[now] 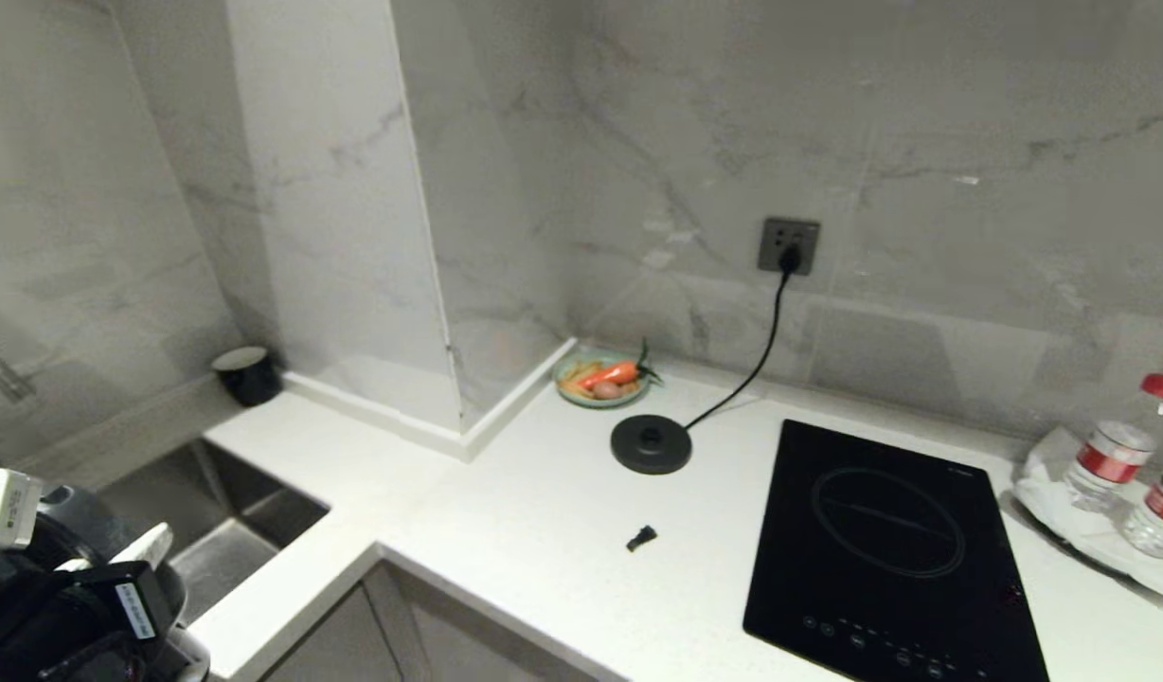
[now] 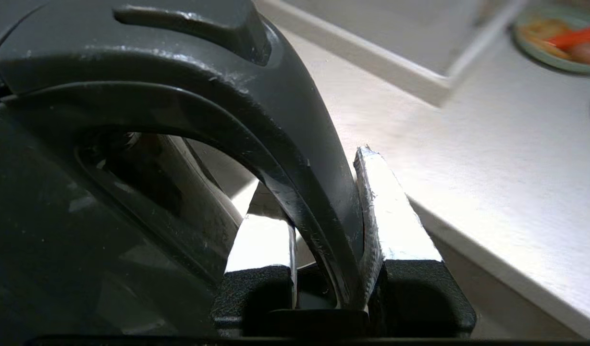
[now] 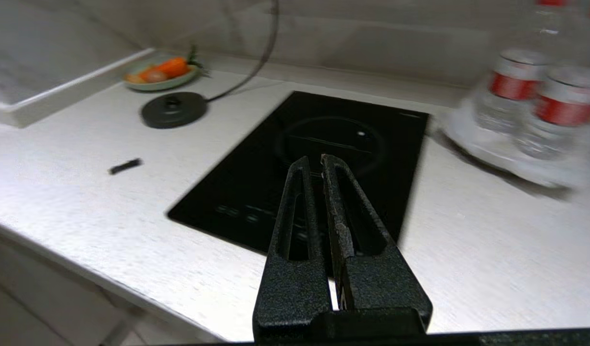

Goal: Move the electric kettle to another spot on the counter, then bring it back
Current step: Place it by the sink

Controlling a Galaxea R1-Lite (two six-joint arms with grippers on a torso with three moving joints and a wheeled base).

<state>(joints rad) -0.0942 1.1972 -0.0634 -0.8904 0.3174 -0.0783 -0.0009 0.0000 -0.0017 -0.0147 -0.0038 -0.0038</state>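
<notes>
left tool [image 2: 324,226]: clamped on the kettle [image 2: 131,144] handle, one finger [image 2: 391,216] outside the loop, one inside; low at the robot's left, by the desk's front edge
kettle: held off its base, at the near left corner of the head view, beside the sink [image 1: 212,511]
right tool [image 3: 314,166]: fingers pressed together, gripping nothing, above the desk's front edge facing the hob [image 3: 319,158]
desk [image 1: 544,530]: small black bit [image 1: 641,538] lies near the middle
hob: right of the bit
base [image 1: 651,443]: bare, behind the bit, cord runs to the wall socket [image 1: 789,245]
dish [image 1: 600,379]: carrot inside, just behind the base
bottles [image 1: 1112,455]: far right, on a tray
</notes>
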